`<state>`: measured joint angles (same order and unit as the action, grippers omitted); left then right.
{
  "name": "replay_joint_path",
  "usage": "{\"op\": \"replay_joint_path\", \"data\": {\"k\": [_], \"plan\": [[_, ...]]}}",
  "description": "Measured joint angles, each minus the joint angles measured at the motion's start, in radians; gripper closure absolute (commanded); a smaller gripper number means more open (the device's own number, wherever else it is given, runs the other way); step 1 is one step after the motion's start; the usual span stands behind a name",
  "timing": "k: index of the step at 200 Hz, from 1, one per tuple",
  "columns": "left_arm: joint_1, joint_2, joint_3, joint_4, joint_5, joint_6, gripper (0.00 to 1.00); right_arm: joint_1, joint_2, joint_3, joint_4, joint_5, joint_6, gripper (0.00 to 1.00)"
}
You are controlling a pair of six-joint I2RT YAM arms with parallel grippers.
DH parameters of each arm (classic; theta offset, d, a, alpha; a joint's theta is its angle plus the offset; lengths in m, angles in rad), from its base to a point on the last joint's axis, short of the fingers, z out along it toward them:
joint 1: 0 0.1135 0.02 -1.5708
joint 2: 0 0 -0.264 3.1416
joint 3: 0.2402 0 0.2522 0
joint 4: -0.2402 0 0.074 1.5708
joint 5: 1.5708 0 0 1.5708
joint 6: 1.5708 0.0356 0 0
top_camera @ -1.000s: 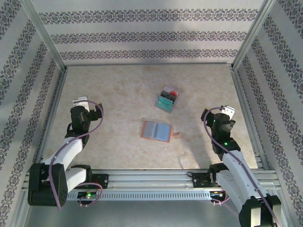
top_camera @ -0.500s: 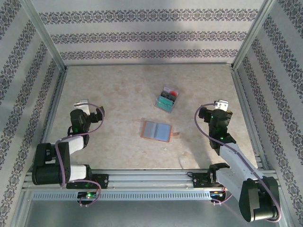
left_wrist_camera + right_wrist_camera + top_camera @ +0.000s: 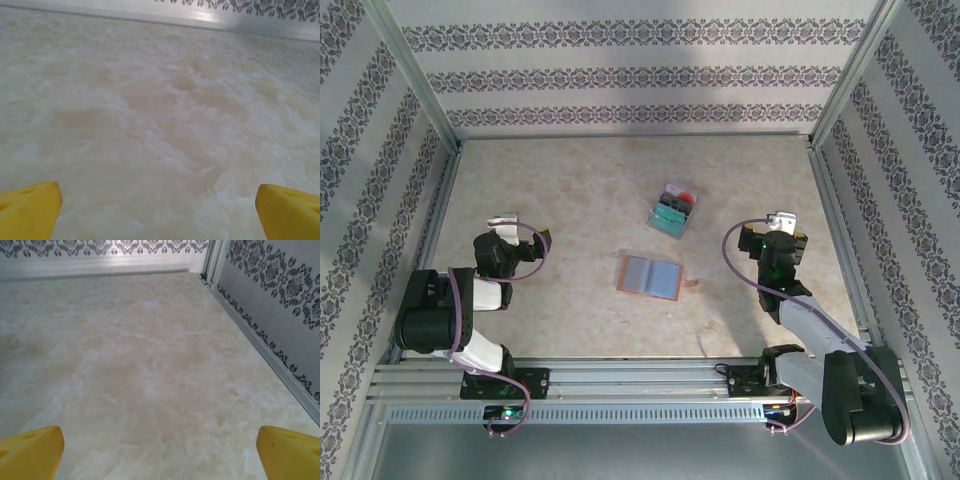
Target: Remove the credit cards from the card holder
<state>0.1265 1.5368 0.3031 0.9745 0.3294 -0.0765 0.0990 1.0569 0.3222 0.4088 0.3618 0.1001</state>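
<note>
At the near edge runs a silver aluminium rail [image 3: 640,372], with both arm bases bolted to it. Beyond it spreads a pale beige, marble-patterned tabletop [image 3: 570,190], closed in on three sides by grey papered walls [image 3: 640,75] with dark floral bands.

The left arm is folded tight above its base. The left gripper [image 3: 512,228] sits low by the left wall, its yellow fingertips [image 3: 30,210] spread wide with bare table between them. The right arm is folded the same way. The right gripper [image 3: 777,225] is near the right wall, its yellow pads [image 3: 287,450] just as far apart over bare table.

Between the two grippers and well apart from both, the flat brown leather card holder [image 3: 651,276] lies open with its grey-blue pockets facing up. Just past it, without touching it, lies a small clear plastic box holding teal, dark and red things. Open tabletop runs on either side of these two things and beyond them to the back wall.
</note>
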Motion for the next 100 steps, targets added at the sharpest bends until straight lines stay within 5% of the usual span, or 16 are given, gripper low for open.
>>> {"op": "replay_joint_path", "data": {"k": [100], "plan": [[-0.062,0.053,0.056,-0.003,-0.108,0.054,0.01,-0.012,0.114,-0.006,0.166,-0.001,0.0,0.02]]}}
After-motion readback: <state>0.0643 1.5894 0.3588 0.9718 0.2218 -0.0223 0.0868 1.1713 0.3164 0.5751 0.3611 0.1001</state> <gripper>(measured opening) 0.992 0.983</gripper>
